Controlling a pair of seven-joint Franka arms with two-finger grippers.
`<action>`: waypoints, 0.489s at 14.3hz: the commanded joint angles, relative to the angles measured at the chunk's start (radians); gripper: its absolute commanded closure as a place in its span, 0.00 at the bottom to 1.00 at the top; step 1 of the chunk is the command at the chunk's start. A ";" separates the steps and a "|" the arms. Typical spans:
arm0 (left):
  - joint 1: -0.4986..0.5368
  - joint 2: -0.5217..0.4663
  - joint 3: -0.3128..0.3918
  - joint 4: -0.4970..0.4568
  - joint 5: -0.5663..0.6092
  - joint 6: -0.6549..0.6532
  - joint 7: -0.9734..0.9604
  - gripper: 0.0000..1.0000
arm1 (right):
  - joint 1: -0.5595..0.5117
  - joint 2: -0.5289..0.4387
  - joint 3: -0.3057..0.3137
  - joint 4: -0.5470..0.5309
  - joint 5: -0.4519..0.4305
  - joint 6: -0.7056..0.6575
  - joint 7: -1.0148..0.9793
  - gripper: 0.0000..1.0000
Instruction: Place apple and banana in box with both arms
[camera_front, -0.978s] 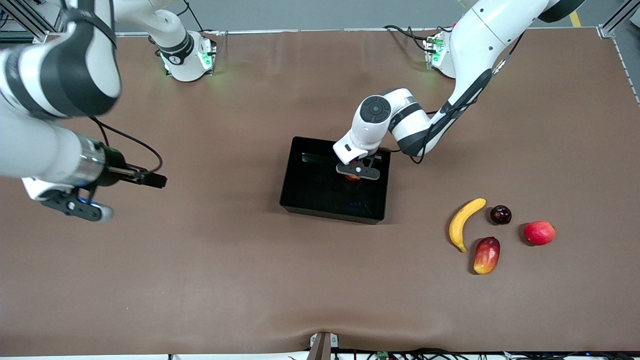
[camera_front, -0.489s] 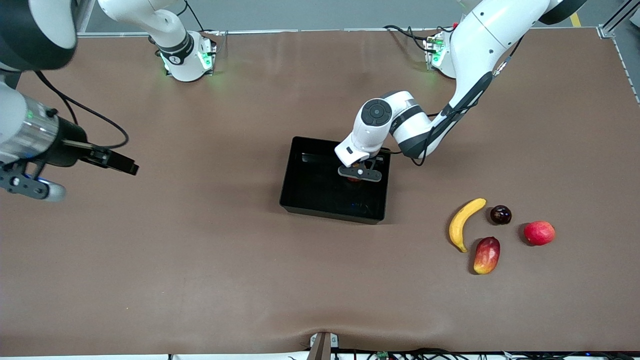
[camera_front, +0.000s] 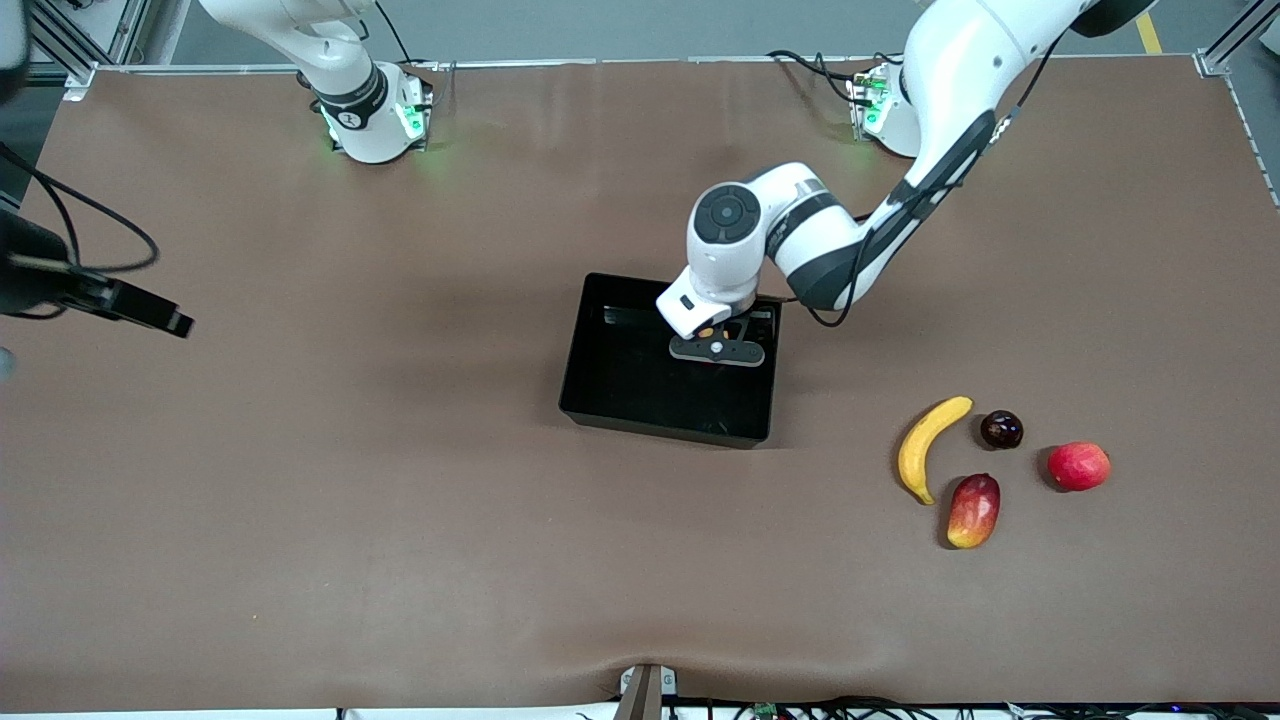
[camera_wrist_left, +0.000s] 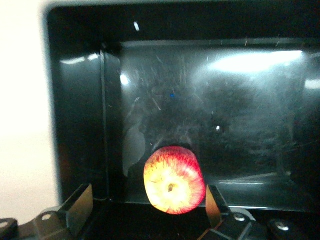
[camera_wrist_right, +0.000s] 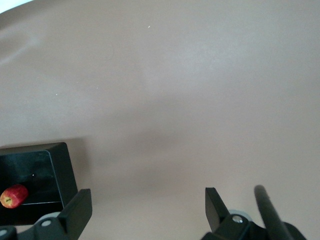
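- The box (camera_front: 668, 360) sits near the middle of the tabletop, between the two arms' reach, so either arm can drop fruit into it.
- The left gripper (camera_wrist_left: 145, 212) hangs over the box, close to the wall toward the left arm's end. Its fingers (camera_wrist_left: 80, 202) stand wide apart and hold nothing.
- The apple (camera_wrist_left: 174, 180) lies on the box floor, stem dimple up toward the wrist camera, below the spread fingers and touching neither. By the look of it, it is let go and its half of the job is done.
- From the front the left arm's hand hides the apple; the right wrist view shows it low in the box (camera_wrist_right: 35, 187).
- The banana (camera_front: 929, 446) lies on the tabletop toward the left arm's end, well apart from the box and nearer the front edge. It is not yet picked up.
- Just beside the banana lie a dark round fruit (camera_front: 1001, 429), a red-yellow long fruit (camera_front: 973, 510) and a pinkish-red fruit (camera_front: 1078, 466). They crowd it, so a grasp probably needs care to avoid nudging them.
- The right gripper (camera_wrist_right: 145, 210) is still drawing back over bare tabletop at the right arm's end, fingers open and empty, well clear of the box.
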 joint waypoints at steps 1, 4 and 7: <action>0.018 -0.030 -0.013 0.100 0.006 -0.123 -0.009 0.00 | -0.081 -0.196 0.071 -0.280 -0.021 0.101 -0.041 0.00; 0.084 -0.042 -0.015 0.141 -0.015 -0.167 0.004 0.00 | -0.080 -0.237 0.074 -0.316 -0.053 0.044 -0.040 0.00; 0.165 -0.045 -0.016 0.141 -0.018 -0.166 0.152 0.00 | -0.085 -0.238 0.050 -0.301 -0.065 0.045 -0.052 0.00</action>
